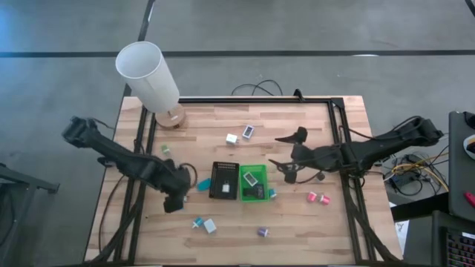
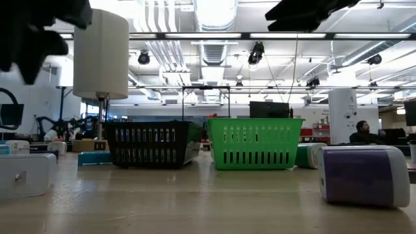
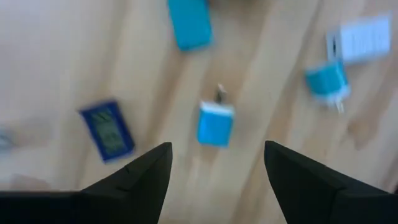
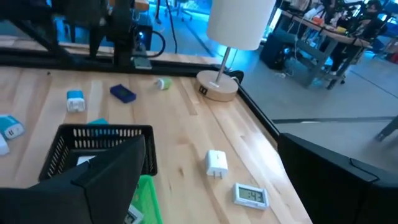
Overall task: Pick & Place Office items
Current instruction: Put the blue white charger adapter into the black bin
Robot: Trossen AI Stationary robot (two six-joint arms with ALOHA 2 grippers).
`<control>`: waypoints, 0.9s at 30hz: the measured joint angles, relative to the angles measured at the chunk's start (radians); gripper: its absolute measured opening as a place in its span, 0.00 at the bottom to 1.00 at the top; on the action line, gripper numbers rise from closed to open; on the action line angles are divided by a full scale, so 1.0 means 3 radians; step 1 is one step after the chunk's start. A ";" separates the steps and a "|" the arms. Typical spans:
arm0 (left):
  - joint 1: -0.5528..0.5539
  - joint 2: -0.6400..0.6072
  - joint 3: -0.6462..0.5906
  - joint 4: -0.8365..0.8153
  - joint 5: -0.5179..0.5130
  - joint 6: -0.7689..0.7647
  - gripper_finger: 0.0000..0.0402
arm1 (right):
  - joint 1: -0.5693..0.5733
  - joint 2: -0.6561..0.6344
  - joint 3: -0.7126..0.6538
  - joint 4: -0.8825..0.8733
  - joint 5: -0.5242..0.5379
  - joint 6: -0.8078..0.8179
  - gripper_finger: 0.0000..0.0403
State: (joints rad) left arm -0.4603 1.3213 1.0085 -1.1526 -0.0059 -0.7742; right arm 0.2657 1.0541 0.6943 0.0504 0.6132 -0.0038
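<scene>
Left gripper (image 3: pixel 214 162) fingers apart, empty, above table. Teal block (image 3: pixel 215 124) just ahead, centred between fingers, long axis pointing away. Right gripper (image 1: pixel 288 154) wide open, farther off.

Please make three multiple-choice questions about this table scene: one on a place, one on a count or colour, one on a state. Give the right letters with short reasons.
1. Where does the lamp stand?
A. far left corner of the table
B. between the trays
C. near right corner

2. How many pink pieces lie right of the green tray?
A. none
B. two
C. five

3. How is the right gripper?
A. shut on a pink piece
B. open, holding nothing
C. shut on the black tray

Key: 1 A, its base sits at the far left corner. 2 B, two lie side by side. 3 B, its fingers stand spread and empty.
</scene>
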 joint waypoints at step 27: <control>0.0000 0.0852 0.0004 0.0239 0.0196 0.0501 0.65 | 0.0000 -0.0023 -0.0011 0.0036 -0.0001 0.0093 0.91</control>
State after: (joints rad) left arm -0.4603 1.5768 1.0096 -1.0810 0.0528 -0.6239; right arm 0.2657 1.0473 0.6910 0.0612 0.6128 0.0242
